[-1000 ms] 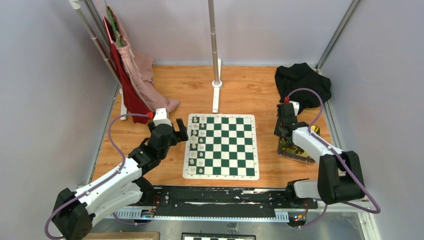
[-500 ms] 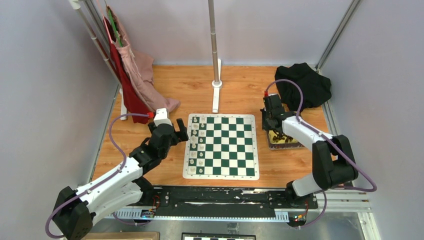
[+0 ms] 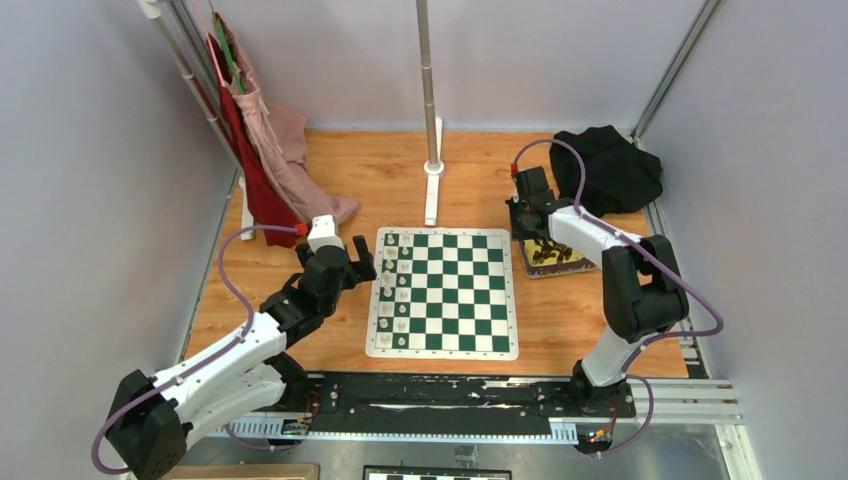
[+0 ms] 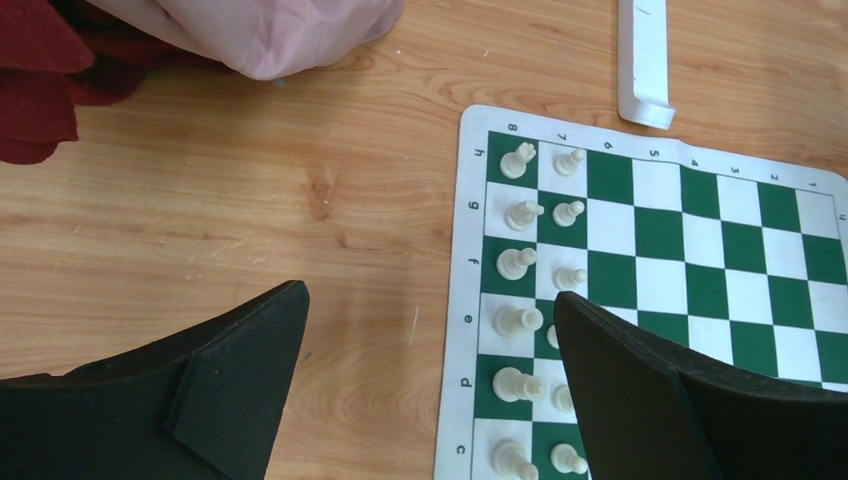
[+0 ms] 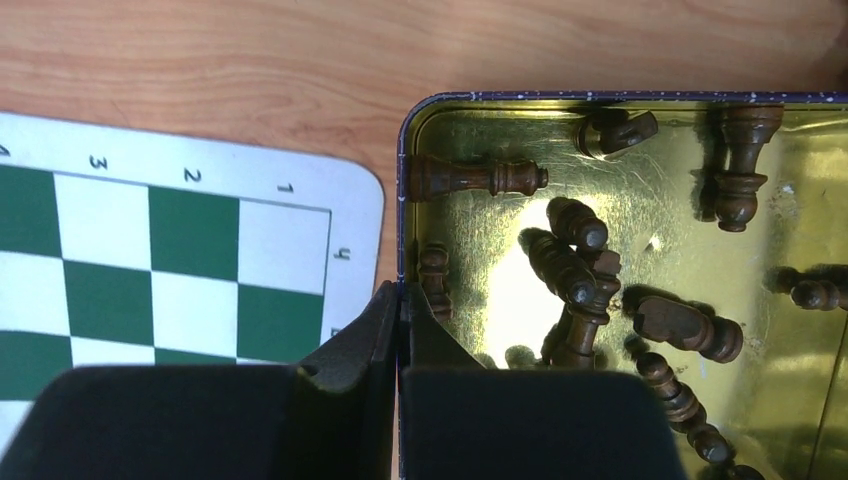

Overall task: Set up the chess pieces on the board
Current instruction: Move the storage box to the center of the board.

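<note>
The green and white board (image 3: 470,300) lies mid-table; cream-white figures (image 3: 402,268) fill its two left columns. Several dark brown chess pieces (image 5: 475,178) lie loose in the gold tin (image 3: 560,265), which sits against the board's far right corner (image 5: 180,240). My right gripper (image 3: 533,235) is shut on the tin's left wall (image 5: 404,180), one finger inside and one outside, as the right wrist view shows (image 5: 399,295). My left gripper (image 3: 362,257) is open and empty just left of the board; in the left wrist view (image 4: 428,300) it hovers over bare wood beside the white figures (image 4: 518,160).
A metal pole on a white base (image 3: 432,170) stands behind the board; its foot shows in the left wrist view (image 4: 642,60). A black cloth (image 3: 608,165) lies at the far right. Pink and red clothes (image 3: 270,160) hang at the far left.
My right gripper has dragged the tin from the table's right edge leftward and further back, up to the board's far right corner. The left arm has not moved.
</note>
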`<action>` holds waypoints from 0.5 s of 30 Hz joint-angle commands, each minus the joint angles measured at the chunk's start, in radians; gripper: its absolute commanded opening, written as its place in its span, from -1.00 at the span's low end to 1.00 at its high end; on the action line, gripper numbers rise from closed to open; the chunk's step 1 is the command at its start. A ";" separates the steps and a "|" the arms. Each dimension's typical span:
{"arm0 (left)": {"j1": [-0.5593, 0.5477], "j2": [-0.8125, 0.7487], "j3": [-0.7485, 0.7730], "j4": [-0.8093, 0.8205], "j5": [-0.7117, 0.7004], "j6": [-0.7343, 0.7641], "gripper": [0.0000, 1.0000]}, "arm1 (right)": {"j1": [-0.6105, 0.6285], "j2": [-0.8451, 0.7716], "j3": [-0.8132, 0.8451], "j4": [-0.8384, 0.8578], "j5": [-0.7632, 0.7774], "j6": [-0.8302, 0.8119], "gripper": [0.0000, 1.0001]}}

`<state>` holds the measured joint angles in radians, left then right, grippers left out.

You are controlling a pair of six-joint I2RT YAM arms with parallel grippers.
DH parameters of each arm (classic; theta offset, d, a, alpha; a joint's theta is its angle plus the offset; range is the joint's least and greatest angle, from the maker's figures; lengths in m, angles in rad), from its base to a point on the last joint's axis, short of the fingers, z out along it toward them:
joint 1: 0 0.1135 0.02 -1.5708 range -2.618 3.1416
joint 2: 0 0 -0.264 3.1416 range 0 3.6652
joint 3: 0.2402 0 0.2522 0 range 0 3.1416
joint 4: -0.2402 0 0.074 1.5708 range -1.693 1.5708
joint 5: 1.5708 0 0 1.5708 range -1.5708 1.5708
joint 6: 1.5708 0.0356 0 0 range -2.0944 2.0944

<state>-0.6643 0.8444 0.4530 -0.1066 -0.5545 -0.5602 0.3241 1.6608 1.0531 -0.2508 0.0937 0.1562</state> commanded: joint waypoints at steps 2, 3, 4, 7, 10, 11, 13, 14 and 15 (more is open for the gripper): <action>-0.009 0.030 0.035 0.012 -0.045 -0.008 0.98 | -0.040 0.074 0.068 0.008 -0.019 -0.030 -1.00; -0.009 0.037 0.037 0.014 -0.046 -0.007 0.98 | -0.049 0.084 0.073 0.014 -0.028 -0.028 -1.00; -0.009 0.045 0.039 0.015 -0.047 -0.006 0.98 | -0.059 0.093 0.078 0.020 -0.038 -0.021 -1.00; -0.009 0.069 0.049 0.020 -0.047 -0.006 0.98 | -0.067 0.125 0.105 0.026 -0.059 -0.003 -1.00; -0.009 0.092 0.059 0.020 -0.042 -0.004 0.99 | -0.068 0.154 0.136 0.026 -0.065 0.022 -1.00; -0.009 0.098 0.062 0.017 -0.042 -0.003 0.99 | -0.068 0.162 0.146 0.027 -0.068 0.027 -1.00; -0.009 0.103 0.064 0.012 -0.044 -0.005 0.99 | -0.068 0.182 0.169 0.031 -0.078 0.036 -1.00; -0.009 0.103 0.063 0.009 -0.046 -0.005 0.98 | -0.068 0.191 0.182 0.030 -0.078 0.040 -1.00; -0.009 0.099 0.062 0.008 -0.049 -0.006 0.99 | -0.068 0.202 0.196 0.028 -0.078 0.043 -1.00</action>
<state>-0.6643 0.9432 0.4866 -0.1070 -0.5682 -0.5594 0.2668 1.8076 1.2007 -0.2085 0.0261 0.1802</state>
